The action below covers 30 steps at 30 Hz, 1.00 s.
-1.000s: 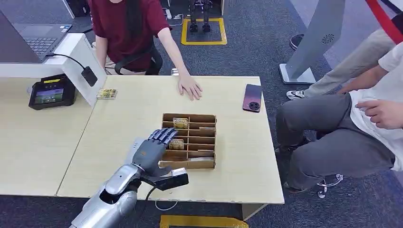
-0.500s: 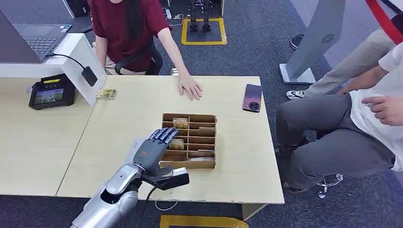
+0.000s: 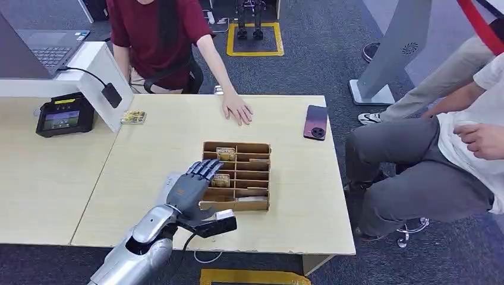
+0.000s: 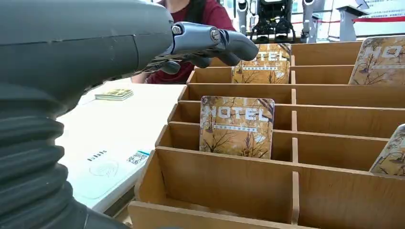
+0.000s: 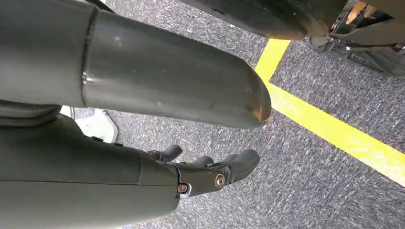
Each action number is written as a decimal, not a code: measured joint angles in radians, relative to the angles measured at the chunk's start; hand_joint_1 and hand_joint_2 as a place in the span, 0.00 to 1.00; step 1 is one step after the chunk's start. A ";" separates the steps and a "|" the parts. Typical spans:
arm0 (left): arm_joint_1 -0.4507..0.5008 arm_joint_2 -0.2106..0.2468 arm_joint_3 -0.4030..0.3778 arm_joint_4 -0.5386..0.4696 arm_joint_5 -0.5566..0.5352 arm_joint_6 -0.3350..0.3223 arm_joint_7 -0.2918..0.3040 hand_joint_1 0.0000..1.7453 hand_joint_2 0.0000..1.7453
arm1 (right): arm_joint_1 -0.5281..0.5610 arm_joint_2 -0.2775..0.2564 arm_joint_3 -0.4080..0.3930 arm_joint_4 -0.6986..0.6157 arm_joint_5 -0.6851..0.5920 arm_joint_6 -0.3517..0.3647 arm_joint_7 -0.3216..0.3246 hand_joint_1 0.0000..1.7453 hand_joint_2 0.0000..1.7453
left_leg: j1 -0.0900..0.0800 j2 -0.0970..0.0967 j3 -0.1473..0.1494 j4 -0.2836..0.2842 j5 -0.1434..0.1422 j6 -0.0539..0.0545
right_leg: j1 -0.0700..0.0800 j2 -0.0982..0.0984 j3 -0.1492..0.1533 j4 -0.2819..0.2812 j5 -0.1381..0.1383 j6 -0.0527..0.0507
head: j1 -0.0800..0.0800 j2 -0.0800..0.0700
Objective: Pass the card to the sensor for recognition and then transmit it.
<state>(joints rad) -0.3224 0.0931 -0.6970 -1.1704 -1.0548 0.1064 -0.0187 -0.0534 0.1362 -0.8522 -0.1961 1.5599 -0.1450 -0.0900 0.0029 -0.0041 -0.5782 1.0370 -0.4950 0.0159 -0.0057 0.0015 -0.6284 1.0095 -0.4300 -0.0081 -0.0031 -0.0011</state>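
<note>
A wooden card rack (image 3: 249, 178) stands mid-table with several "HOTEL" cards upright in its slots. My left hand (image 3: 191, 185) hovers over the rack's left side with its fingers (image 4: 210, 42) stretched out and nothing in them. Just beyond the fingertips stands one card (image 3: 221, 180), which is close ahead in the left wrist view (image 4: 237, 126). Another card (image 3: 225, 152) stands in the far row (image 4: 261, 64). The black terminal (image 3: 64, 114) sits on the left table. My right hand (image 5: 205, 174) hangs over the carpet, fingers loosely apart and holding nothing.
A small stack of cards lies by the white stand near the terminal. A flat white device (image 4: 102, 167) lies under my left hand. A person's hand (image 3: 238, 110) rests on the far table edge and a phone (image 3: 315, 122) lies at the far right. A seated person (image 3: 428, 172) is close to the table's right side.
My left hand and the cards stay as they were. The seated person's hand at the right edge has shifted slightly.
</note>
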 joint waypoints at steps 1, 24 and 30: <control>0.000 0.000 0.000 0.000 0.000 0.000 0.000 0.00 1.00 | 0.000 0.000 0.000 0.000 0.000 0.000 0.000 0.00 0.00 | 0.000 0.000 0.000 0.000 0.000 0.000 | 0.000 0.000 0.000 0.000 0.000 0.000 | 0.000 0.000; 0.026 0.023 0.000 -0.037 0.031 -0.003 -0.054 1.00 1.00 | -0.003 0.018 0.000 0.000 0.008 -0.012 0.000 0.00 0.00 | 0.000 -0.001 0.001 0.000 0.000 0.000 | 0.000 -0.001 0.001 0.000 0.000 0.000 | 0.000 0.000; 0.029 0.029 0.000 -0.038 0.038 -0.005 -0.054 1.00 1.00 | -0.004 0.018 0.000 0.000 0.008 -0.012 0.000 0.00 0.00 | 0.000 -0.001 0.001 0.000 0.000 -0.001 | 0.000 -0.001 0.002 0.000 0.000 0.000 | 0.000 0.000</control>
<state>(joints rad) -0.2937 0.1225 -0.6966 -1.2085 -1.0166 0.1019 -0.0729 -0.0575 0.1545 -0.8518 -0.1961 1.5682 -0.1568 -0.0900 0.0031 -0.0051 -0.5774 1.0367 -0.4945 0.0152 -0.0058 0.0002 -0.6265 1.0099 -0.4300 -0.0083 -0.0031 -0.0011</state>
